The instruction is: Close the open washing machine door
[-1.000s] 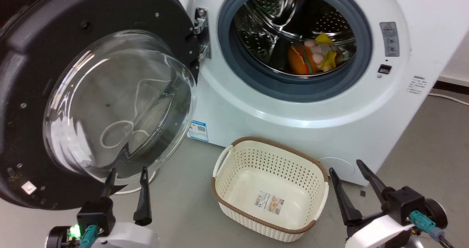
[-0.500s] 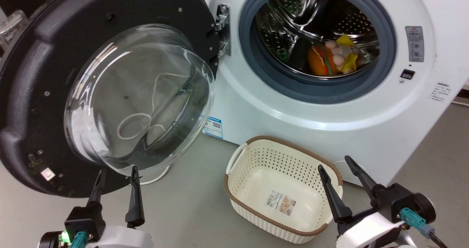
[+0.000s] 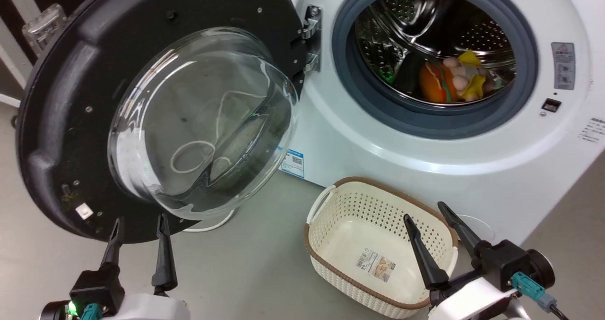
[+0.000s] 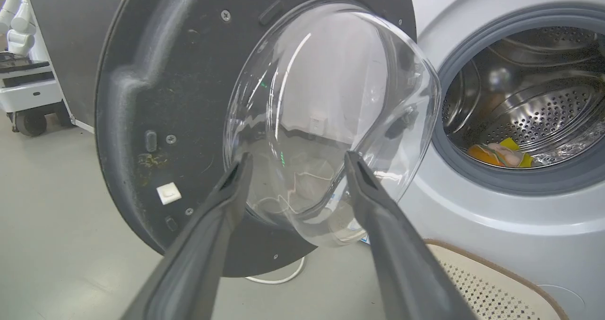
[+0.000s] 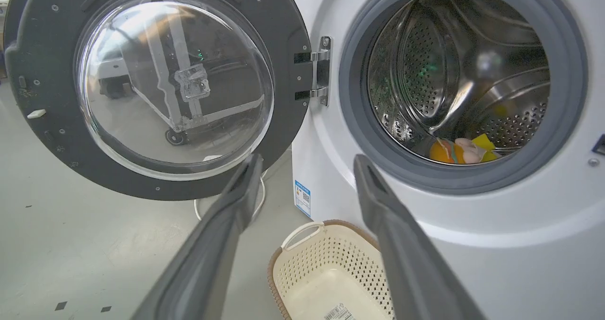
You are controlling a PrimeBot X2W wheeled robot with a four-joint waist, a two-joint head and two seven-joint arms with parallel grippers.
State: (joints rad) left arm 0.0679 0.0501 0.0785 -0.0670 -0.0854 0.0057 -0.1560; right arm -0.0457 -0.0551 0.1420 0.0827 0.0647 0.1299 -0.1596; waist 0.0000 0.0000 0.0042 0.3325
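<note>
Plainly the washing machine door [image 3: 160,116] hangs swung wide on its hinge [image 3: 312,36], left of the drum [image 3: 425,27], and the left claw [image 3: 140,220], spread and empty, sits near its lower rim, probably placed to push it shut; the right claw [image 3: 424,211], likewise spread and empty, hovers over the basket [image 3: 373,182]. The left wrist view brings the bulging glass close, whereas the right wrist view takes in door, hinge and drum together.

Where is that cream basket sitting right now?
In the head view, the basket sits on the floor right of centre, in front of the washing machine, beside the right hand.
</note>
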